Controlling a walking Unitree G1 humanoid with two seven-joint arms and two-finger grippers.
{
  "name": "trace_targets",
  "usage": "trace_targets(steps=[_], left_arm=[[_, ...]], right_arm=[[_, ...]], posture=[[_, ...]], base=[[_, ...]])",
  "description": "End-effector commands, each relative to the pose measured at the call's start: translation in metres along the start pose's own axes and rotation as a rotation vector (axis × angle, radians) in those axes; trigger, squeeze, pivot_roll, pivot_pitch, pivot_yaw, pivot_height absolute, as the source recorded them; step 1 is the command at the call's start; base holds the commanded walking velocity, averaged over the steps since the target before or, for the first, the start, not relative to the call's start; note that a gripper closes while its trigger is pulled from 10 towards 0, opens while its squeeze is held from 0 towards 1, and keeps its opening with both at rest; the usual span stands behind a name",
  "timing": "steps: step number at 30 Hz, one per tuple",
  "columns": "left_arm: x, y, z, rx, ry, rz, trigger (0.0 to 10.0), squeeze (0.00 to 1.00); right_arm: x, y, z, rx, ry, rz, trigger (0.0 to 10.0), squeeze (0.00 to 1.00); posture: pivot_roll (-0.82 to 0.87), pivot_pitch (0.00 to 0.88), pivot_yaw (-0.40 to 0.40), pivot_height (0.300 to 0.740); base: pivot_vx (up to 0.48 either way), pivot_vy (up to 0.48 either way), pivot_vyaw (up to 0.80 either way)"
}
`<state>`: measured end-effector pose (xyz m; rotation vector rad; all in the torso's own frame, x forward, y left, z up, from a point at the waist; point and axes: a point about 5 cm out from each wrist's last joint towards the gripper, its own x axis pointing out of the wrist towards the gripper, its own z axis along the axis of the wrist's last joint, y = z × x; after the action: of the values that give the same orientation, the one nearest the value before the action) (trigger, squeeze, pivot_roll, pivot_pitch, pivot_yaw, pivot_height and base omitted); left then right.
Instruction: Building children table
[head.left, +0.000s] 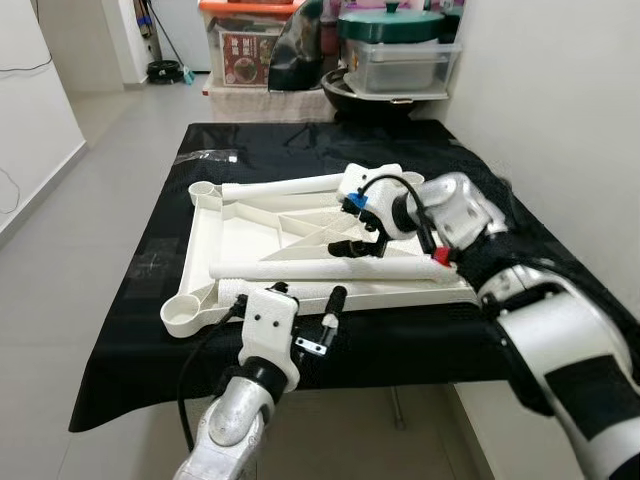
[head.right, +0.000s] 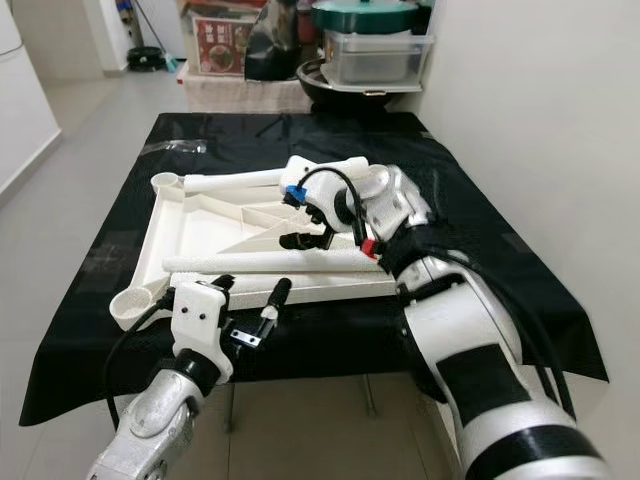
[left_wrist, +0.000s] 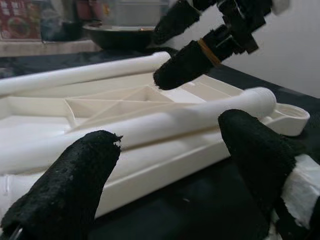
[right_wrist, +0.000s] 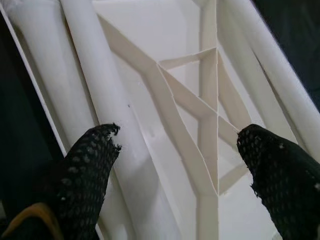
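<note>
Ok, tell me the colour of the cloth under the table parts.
Black. The cloth shows best in the left eye view, spread beneath the white tabletop.

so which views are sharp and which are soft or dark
Left eye view: evenly lit and sharp on the white tabletop panel and black cloth. Left wrist view: dim, its near fingers blurred. Right wrist view: bright, panel ribs crisp, fingers slightly soft.

legs (head.left: 345, 270) on tabletop (head.left: 250, 235); tabletop on cloth (head.left: 150, 290)
</note>
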<state>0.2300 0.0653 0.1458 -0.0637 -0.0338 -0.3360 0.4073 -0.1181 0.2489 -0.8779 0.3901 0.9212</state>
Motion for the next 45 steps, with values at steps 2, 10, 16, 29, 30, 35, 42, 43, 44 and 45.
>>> trace_targets(steps=[2, 10, 16, 29, 30, 35, 42, 43, 44, 45], left_arm=[[-0.002, -0.009, -0.001, -0.044, 0.016, 0.008, 10.0, 0.0], [-0.018, -0.014, 0.0, -0.069, 0.061, 0.016, 10.0, 0.0], [-0.024, -0.018, 0.001, -0.077, 0.071, 0.014, 10.0, 0.0], [-0.034, -0.027, 0.003, -0.093, 0.101, 0.013, 10.0, 0.0], [-0.034, -0.027, 0.003, -0.093, 0.101, 0.013, 10.0, 0.0], [-0.037, -0.032, 0.007, -0.105, 0.104, 0.009, 10.0, 0.0], [-0.044, -0.039, 0.013, -0.125, 0.11, 0.02, 10.0, 0.0], [-0.044, -0.039, 0.013, -0.125, 0.11, 0.02, 10.0, 0.0], [-0.045, -0.04, 0.014, -0.129, 0.114, 0.021, 10.0, 0.0], [-0.045, -0.04, 0.014, -0.129, 0.114, 0.021, 10.0, 0.0]], right_arm=[[0.002, 0.002, -0.004, -0.053, 0.079, 0.037, 10.0, 0.0], [0.004, 0.008, -0.012, -0.124, 0.204, 0.135, 10.0, 0.0], [0.005, 0.006, -0.008, -0.143, 0.215, 0.11, 10.0, 0.0], [0.011, 0.011, -0.004, -0.182, 0.243, 0.128, 10.0, 0.0], [0.011, 0.011, -0.004, -0.182, 0.243, 0.128, 10.0, 0.0], [0.016, 0.015, -0.002, -0.198, 0.251, 0.148, 10.0, 0.0], [0.022, 0.022, 0.001, -0.201, 0.244, 0.174, 10.0, 0.0], [0.022, 0.022, 0.001, -0.201, 0.244, 0.174, 10.0, 0.0], [0.023, 0.023, 0.002, -0.208, 0.244, 0.174, 10.0, 0.0], [0.023, 0.023, 0.002, -0.208, 0.244, 0.174, 10.0, 0.0]], posture=[[0.05, 0.005, -0.082, 0.74], [0.06, 0.052, -0.113, 0.74], [0.06, 0.075, -0.122, 0.74], [0.05, 0.103, -0.133, 0.74], [0.05, 0.103, -0.133, 0.74], [0.05, 0.132, -0.143, 0.74], [0.05, 0.184, -0.162, 0.74], [0.05, 0.184, -0.162, 0.74], [0.05, 0.198, -0.162, 0.74], [0.05, 0.198, -0.162, 0.74]], base=[[0.0, 0.0, 0.0], [0.0, 0.0, 0.0], [0.0, 0.0, 0.0], [0.0, 0.0, 0.0], [0.0, 0.0, 0.0], [0.0, 0.0, 0.0], [0.0, 0.0, 0.0], [0.0, 0.0, 0.0], [0.0, 0.0, 0.0], [0.0, 0.0, 0.0]])
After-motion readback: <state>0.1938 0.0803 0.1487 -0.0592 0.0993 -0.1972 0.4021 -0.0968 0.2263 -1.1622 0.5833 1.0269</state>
